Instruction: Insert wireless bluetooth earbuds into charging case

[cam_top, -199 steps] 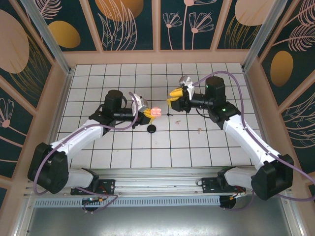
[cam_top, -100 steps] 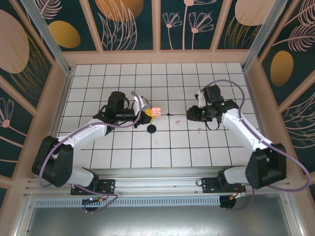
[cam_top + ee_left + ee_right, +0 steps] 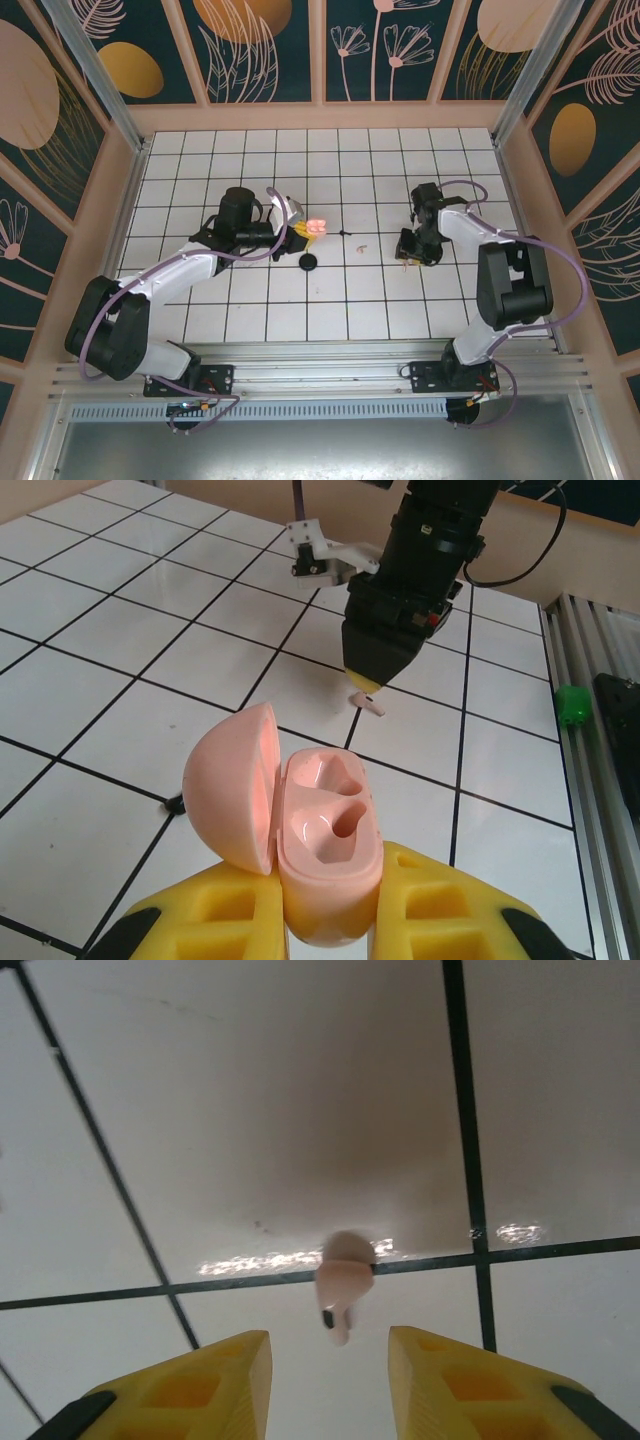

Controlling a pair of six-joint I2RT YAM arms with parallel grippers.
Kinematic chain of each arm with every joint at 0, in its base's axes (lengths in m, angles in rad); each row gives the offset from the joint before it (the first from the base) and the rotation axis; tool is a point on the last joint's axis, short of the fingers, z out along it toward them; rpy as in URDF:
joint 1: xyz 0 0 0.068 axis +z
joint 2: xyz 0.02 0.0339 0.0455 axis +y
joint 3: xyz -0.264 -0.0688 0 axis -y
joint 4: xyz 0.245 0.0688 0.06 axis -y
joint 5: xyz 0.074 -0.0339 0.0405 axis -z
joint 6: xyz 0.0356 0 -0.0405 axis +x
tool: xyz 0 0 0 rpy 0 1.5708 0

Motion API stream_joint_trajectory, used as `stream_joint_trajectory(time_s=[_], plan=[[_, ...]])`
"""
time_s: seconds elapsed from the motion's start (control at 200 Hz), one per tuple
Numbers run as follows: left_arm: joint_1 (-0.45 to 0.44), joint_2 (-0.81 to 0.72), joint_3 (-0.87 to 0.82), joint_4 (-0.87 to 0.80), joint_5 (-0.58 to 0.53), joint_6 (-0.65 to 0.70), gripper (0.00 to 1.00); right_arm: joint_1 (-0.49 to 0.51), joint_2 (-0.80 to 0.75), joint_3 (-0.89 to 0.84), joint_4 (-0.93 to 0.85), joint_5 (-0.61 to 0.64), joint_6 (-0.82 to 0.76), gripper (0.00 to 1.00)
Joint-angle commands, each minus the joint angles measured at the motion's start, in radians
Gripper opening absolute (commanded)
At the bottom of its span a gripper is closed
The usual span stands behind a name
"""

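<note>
My left gripper (image 3: pixel 330 925) is shut on the base of an open pale pink charging case (image 3: pixel 328 840). Its lid (image 3: pixel 235 785) is swung to the left and both sockets are empty. From above, the case (image 3: pixel 316 227) hangs left of the table's middle. My right gripper (image 3: pixel 405 258) points straight down at the tiles on the right. In the right wrist view its yellow fingers (image 3: pixel 225 1375) stand open on either side of a pale pink earbud (image 3: pixel 343 1282) lying on a grid line, touching neither finger. A second pink earbud (image 3: pixel 362 245) lies between the two arms.
A black round disc (image 3: pixel 308 262) lies on the tiles just in front of the case. A tiny dark piece (image 3: pixel 345 232) sits near the table's middle. The white grid table (image 3: pixel 250 300) has wooden walls at the sides and back and a metal rail at the near edge.
The right arm swung from the table's middle out to the right and tipped down over the pink earbud. The left gripper kept the open case in place.
</note>
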Motion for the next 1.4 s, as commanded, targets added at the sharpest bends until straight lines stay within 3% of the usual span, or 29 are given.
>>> stream_joint_trajectory(time_s=[0.0, 1.036, 1.396], plan=[[-0.007, 0.017, 0.011, 0.010, -0.003, 0.000, 0.17, -0.001, 0.018, 0.015, -0.018, 0.053, -0.008, 0.37], [-0.007, 0.037, 0.027, -0.023, -0.012, -0.003, 0.17, 0.008, 0.123, 0.037, 0.033, -0.001, -0.044, 0.25], [-0.007, 0.030, -0.014, 0.047, -0.030, -0.029, 0.15, 0.010, 0.037, 0.006, 0.087, -0.026, 0.003, 0.21]])
